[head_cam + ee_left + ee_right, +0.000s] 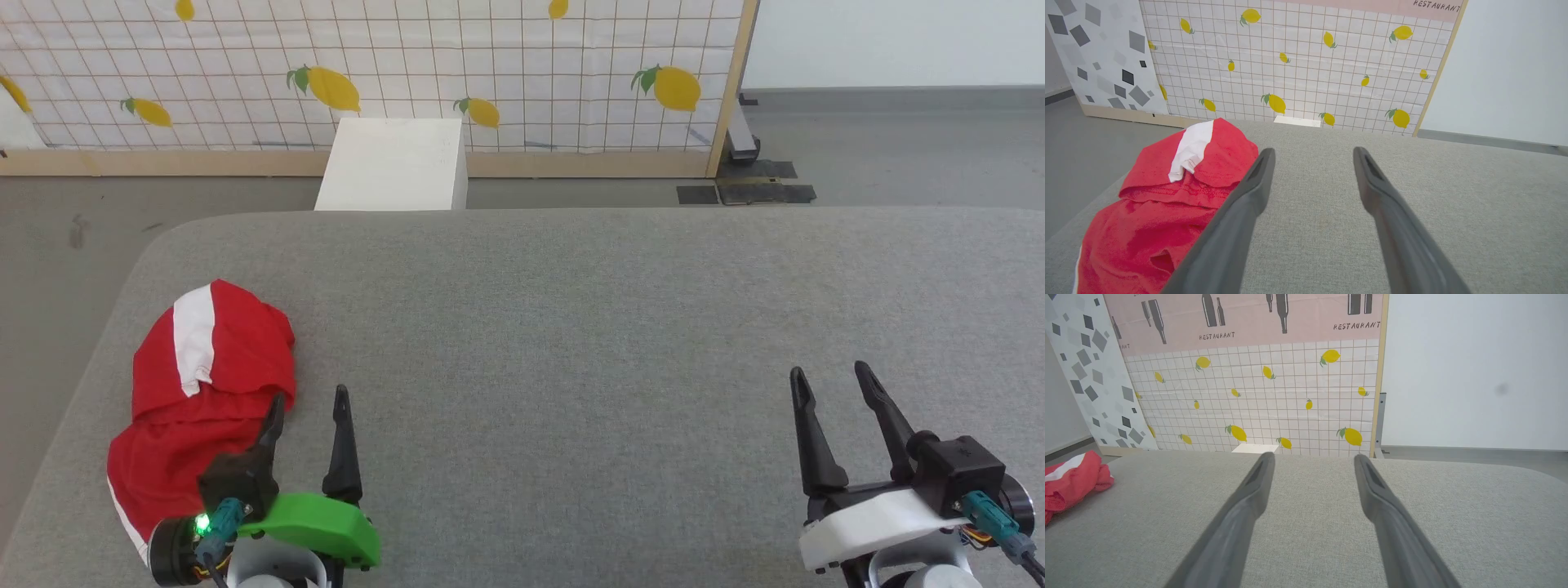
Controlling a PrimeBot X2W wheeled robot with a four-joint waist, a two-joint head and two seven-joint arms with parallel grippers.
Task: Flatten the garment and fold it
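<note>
Pictured with the folding job not yet begun: the garment (204,384), heaped and unflattened close to the left edge of the grey tabletop (571,327), well away from the middle. Runs long from the near-left corner toward the far side, roughly along that edge, with a broad white stripe (194,339) on the far hump and a thin line of white trim at the near end.

Puts the left hand (309,398) nearest by far: just to the right of the heap, spread wide, gripping nothing, one fingertip (276,402) crossing the cloth's right margin from the head camera. Not touching the cloth but well above it. From the left wrist camera, places the red folds (1167,212) left of and partly behind that same finger, with bare grey weave across the gap of the hand (1313,153).

Leaves the right hand (829,371) well apart at the lower right, equally wide open and empty (1313,456). From its wrist camera, catches the garment (1069,482) as a red lump at the far left.

By these pictures, calls for a short leftward reach by the left hand onto a hem, and a long cross-table reach by the right, before any spreading along that near-to-far line. Likely to drag and bunch again if pulled from one side alone.
</note>
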